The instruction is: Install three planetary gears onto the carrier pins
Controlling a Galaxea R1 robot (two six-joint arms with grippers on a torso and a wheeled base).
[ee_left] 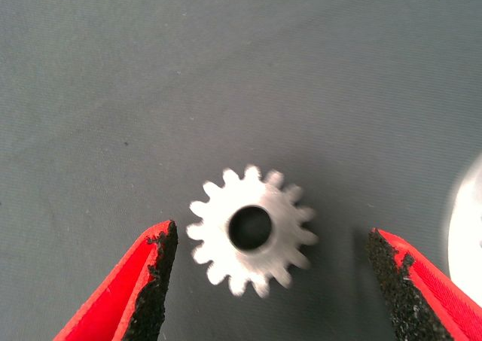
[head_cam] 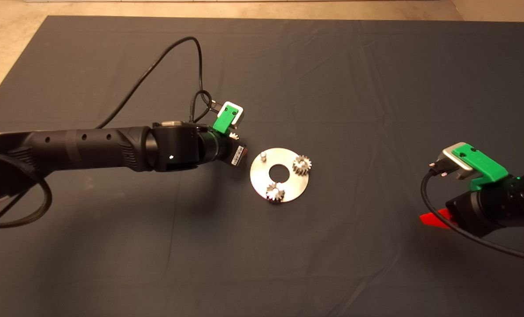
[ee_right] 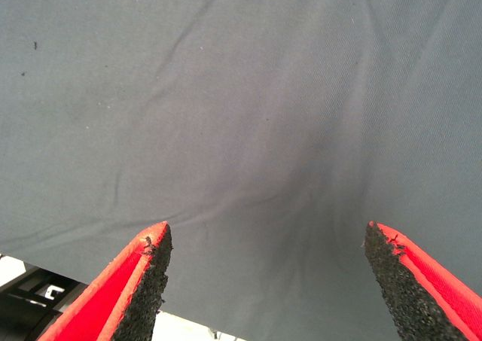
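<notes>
left gripper (ee_left: 267,281) spread wide around the third gear (ee_left: 252,229) just beside the carrier plate (head_cam: 262,180); right gripper (ee_right: 267,281) released, well apart.

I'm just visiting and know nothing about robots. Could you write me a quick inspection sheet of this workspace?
Surface: dark mat, slightly wrinkled.
Job's things: round plate; two gears sit on pins, one pin bare; third gear flat on the mat.
Clutter: nothing seen.
Claws: left claw open, straddling the loose gear without touching it; right claw open, parked at the mat's right edge.
Cables: black cable loops over the left arm; another by the right.
Surroundings: pale floor.
</notes>
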